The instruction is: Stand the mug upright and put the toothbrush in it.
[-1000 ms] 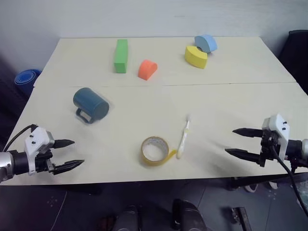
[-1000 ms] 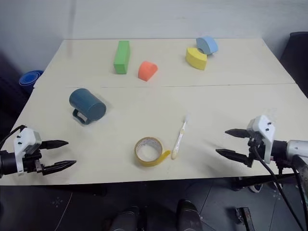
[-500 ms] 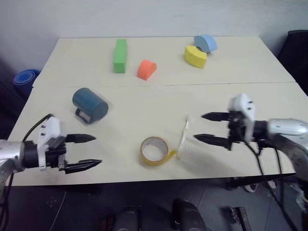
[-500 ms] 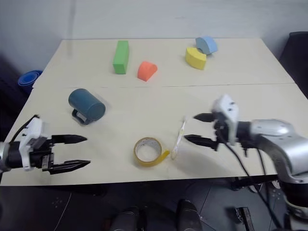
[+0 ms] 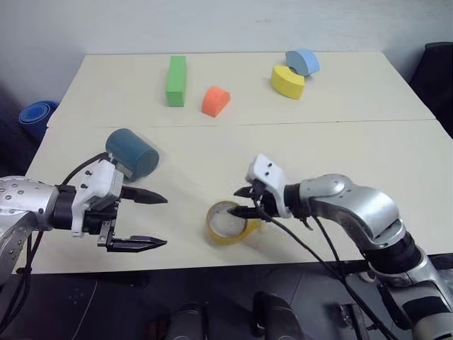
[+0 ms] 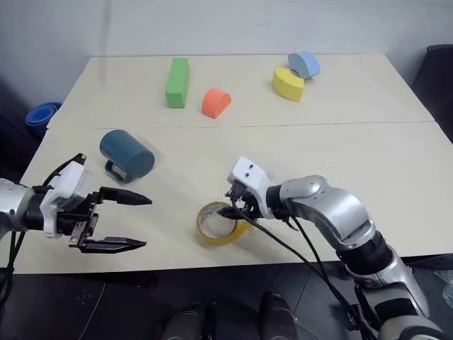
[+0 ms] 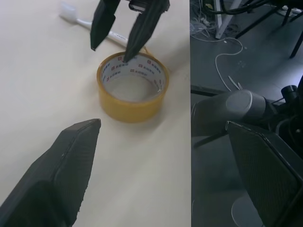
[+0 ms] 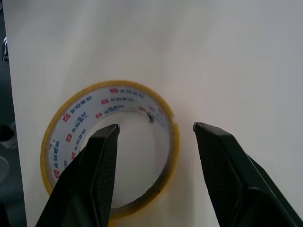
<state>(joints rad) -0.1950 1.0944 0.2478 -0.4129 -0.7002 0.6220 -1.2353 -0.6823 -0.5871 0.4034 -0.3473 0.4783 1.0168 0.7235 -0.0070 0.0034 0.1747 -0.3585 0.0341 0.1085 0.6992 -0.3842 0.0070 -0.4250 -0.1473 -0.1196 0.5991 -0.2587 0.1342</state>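
The dark teal mug (image 5: 133, 152) lies on its side at the left of the table (image 5: 354, 163), handle toward the front. My left gripper (image 5: 152, 221) hovers open just in front of it, fingers pointing right. Open with narrowed fingers, my right gripper (image 5: 239, 201) sits over the far rim of a yellow tape roll (image 5: 225, 222); the rim (image 8: 173, 137) lies between its fingertips. The toothbrush (image 7: 75, 15) lies on the table just behind those fingers, its white head showing in the left wrist view; the right hand covers it in the eye views.
At the back of the table stand a green block (image 5: 176, 81), an orange block (image 5: 216, 101), a yellow block (image 5: 288, 82) and a light blue block (image 5: 303, 62). A blue object (image 5: 35, 117) sits on the floor at the left. The table's front edge runs close below both grippers.
My right gripper swung left from the table's right edge, past the toothbrush, to the tape roll, and its fingers narrowed. My left gripper moved right and up, nearer the mug.
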